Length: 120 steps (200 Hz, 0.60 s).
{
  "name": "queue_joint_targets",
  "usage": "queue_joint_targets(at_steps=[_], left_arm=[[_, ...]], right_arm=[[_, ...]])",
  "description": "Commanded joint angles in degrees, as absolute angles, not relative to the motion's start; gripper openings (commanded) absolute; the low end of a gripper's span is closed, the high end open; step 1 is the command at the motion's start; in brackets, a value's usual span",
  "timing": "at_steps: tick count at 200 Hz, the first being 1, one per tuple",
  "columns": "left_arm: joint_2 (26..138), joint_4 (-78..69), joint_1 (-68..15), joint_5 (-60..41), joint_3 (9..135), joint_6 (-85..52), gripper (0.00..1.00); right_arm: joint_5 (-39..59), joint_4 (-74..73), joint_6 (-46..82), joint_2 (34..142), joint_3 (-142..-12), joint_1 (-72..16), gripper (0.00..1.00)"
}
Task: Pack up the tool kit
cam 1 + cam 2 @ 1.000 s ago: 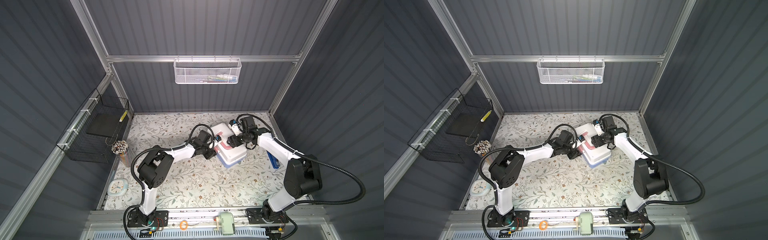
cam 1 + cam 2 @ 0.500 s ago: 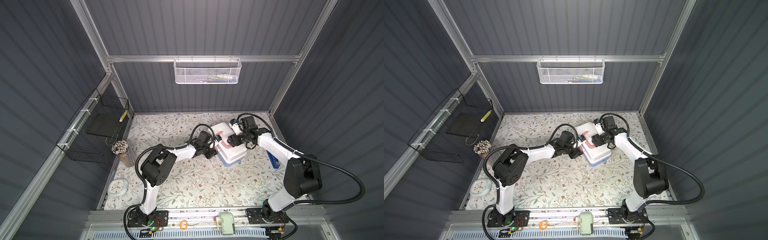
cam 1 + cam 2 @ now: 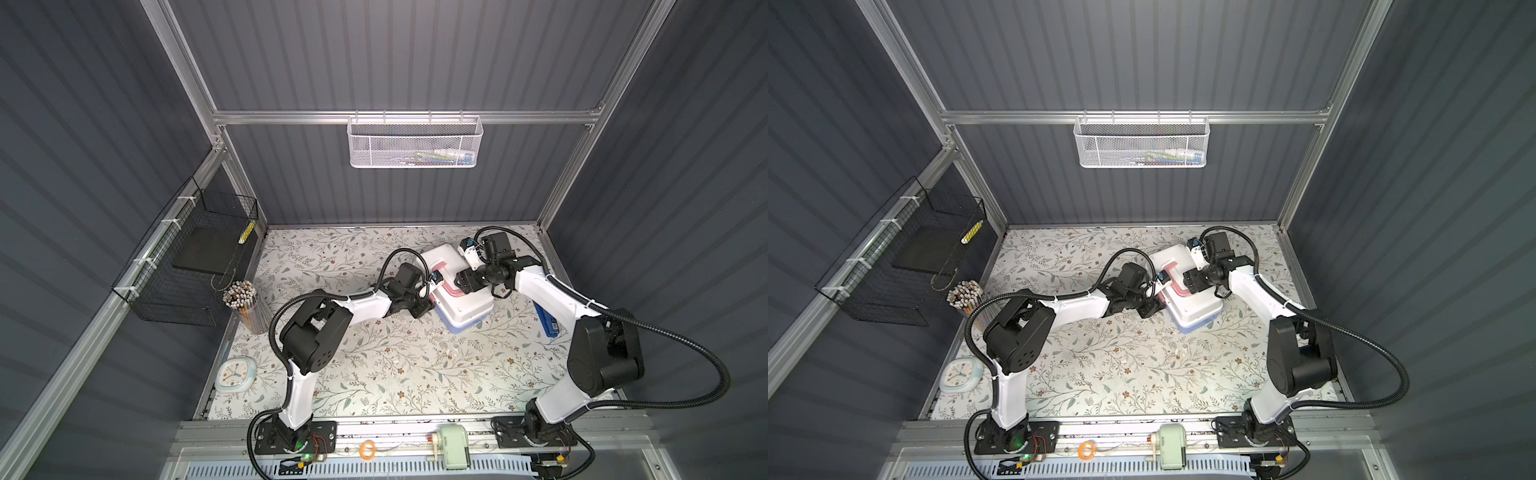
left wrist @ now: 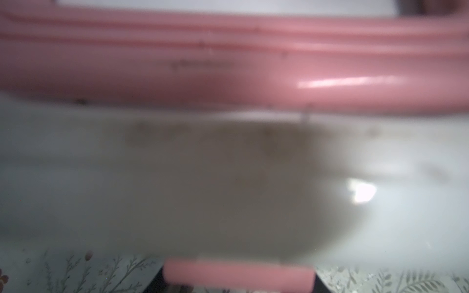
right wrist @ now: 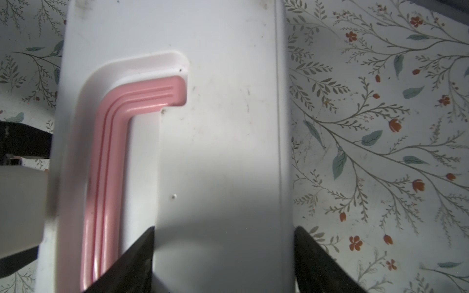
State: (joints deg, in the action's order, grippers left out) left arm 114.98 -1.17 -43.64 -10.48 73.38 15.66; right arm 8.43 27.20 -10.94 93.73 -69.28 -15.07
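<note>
Jaws of right gripper [image 5: 224,229]: wide, clamped across lid [image 5: 223,126]; one finger beside handle [image 5: 111,152], the other on the lid's outer edge.
Left gripper [image 3: 424,308]: at latch [image 4: 238,275] side; half open, clamped on the kit.
Tool kit [image 3: 463,309]: askew, back right of table [image 3: 395,365].
Room: broad tabletop toward the arm bases.

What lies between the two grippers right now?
Between left gripper and right gripper: the tool kit, its white lid and pink handle, in both top views.
</note>
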Motion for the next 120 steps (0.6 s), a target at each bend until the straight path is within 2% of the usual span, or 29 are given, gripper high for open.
queue_joint_targets(at_steps=[1, 93, 120], left_arm=[[110.7, -4.2, -45.0, -12.2, 75.2, 16.5, 0.44], [110.2, 3.9, -45.0, -11.7, 79.2, 17.6, 0.43], [110.4, 2.6, -45.1, -12.0, 78.4, 16.7, 0.47]], right_arm=[[11.3, 36.8, -9.6, 99.1, -65.0, -17.1, 0.63], [11.5, 36.2, -9.1, 99.1, -64.7, -17.1, 0.63], [11.5, 36.3, -9.1, 99.1, -64.6, -17.1, 0.63]])
